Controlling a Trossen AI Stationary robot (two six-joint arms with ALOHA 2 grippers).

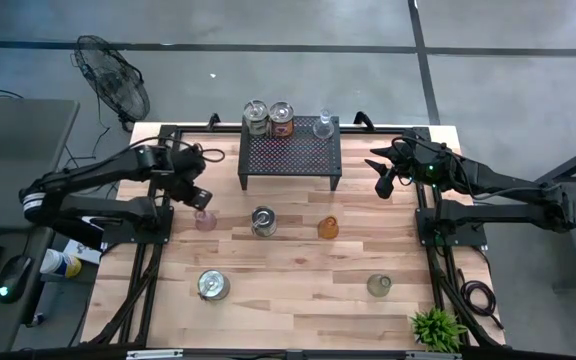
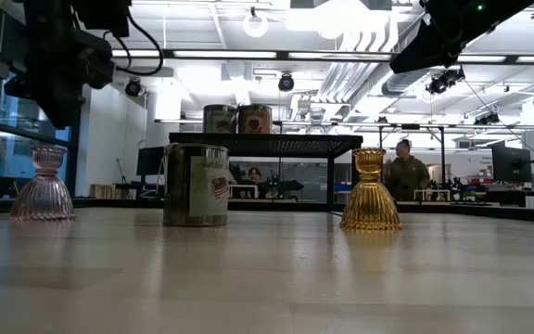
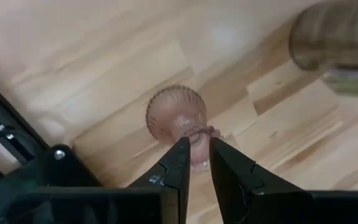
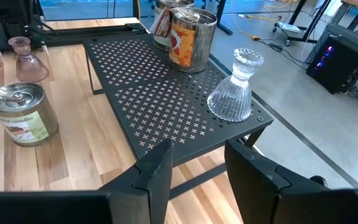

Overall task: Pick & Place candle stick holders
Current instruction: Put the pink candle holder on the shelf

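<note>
Pink glass holder (image 3: pixel 176 118) stands on the bench (image 1: pixel 298 285), directly beneath the left gripper (image 3: pixel 194 152); its fingers (image 3: pixel 178 163) are narrowly parted, holding nothing. Right gripper (image 4: pixel 194 165), fingers apart and empty, hovers beside the black stand (image 4: pixel 166 93). A tin (image 4: pixel 20 112) on the bench reads "candles".

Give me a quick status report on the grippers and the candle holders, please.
Left gripper open, empty, hovering above pink holder. Right gripper open, empty, waiting beside black stand. Clear holder and two tins on stand. Nothing blocking the pink holder.
</note>
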